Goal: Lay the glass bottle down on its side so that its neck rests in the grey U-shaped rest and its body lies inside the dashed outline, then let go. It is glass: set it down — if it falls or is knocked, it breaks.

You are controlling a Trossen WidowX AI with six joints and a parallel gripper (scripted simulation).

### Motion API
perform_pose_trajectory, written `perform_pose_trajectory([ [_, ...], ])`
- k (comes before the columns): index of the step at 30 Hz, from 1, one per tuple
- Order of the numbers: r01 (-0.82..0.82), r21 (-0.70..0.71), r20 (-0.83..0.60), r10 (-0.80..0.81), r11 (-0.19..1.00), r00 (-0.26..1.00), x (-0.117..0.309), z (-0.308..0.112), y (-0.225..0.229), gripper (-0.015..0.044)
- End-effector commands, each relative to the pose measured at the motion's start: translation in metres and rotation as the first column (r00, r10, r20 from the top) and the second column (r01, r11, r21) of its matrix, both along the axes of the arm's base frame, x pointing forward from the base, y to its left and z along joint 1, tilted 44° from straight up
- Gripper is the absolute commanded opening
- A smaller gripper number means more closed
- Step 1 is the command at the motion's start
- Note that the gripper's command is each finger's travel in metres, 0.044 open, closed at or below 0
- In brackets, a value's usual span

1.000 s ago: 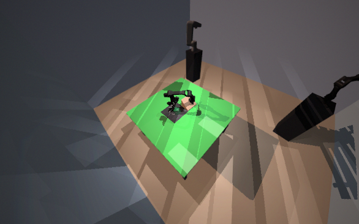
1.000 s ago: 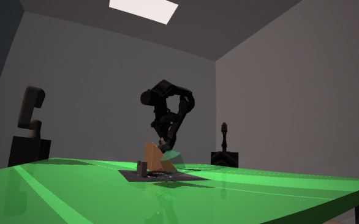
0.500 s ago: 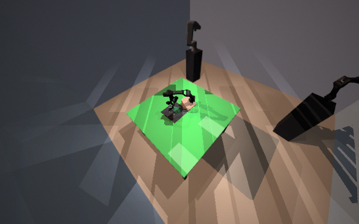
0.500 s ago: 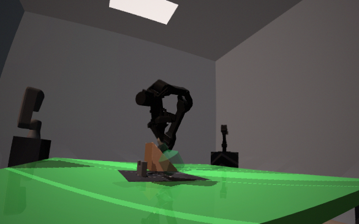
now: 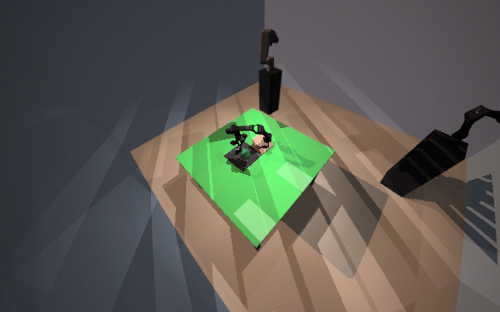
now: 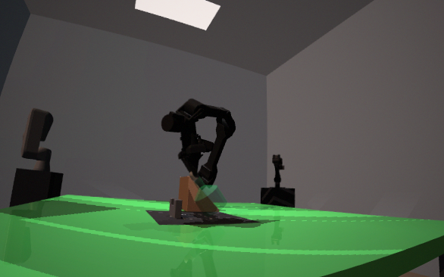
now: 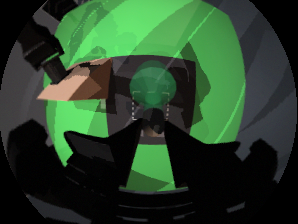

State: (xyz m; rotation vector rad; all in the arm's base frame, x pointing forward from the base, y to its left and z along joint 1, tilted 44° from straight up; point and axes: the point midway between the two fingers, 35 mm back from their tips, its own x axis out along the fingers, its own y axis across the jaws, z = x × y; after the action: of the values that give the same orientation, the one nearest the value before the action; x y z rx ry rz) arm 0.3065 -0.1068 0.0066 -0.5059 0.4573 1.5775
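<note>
From where I stood, the black arm [image 5: 243, 128] [image 6: 223, 132] [image 7: 42, 49] arched high, its elbow bent and forearm folded over. The gripper [image 5: 238, 149] [image 6: 195, 175] [image 7: 153, 121] pointed downward at a slant, fingers partly parted, firmly clamped around their load.

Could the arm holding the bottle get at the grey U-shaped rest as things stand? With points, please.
Probably yes: the arm [image 6: 226, 132] holds the glass bottle [image 6: 211, 196] [image 7: 153, 82] above the dark mat, and the rest [image 6: 176, 209] stands uncovered in the exterior view.
</note>
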Motion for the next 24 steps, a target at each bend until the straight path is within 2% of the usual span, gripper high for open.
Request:
perform_pose_trajectory([
  [1,-0.002,-0.003,0.004,0.002,1.000,1.000,0.002,-0.009,-0.004,0.0120],
  [24,0.006,0.004,-0.015,-0.006,1.000,1.000,0.005,-0.038,-0.013,0.0120],
])
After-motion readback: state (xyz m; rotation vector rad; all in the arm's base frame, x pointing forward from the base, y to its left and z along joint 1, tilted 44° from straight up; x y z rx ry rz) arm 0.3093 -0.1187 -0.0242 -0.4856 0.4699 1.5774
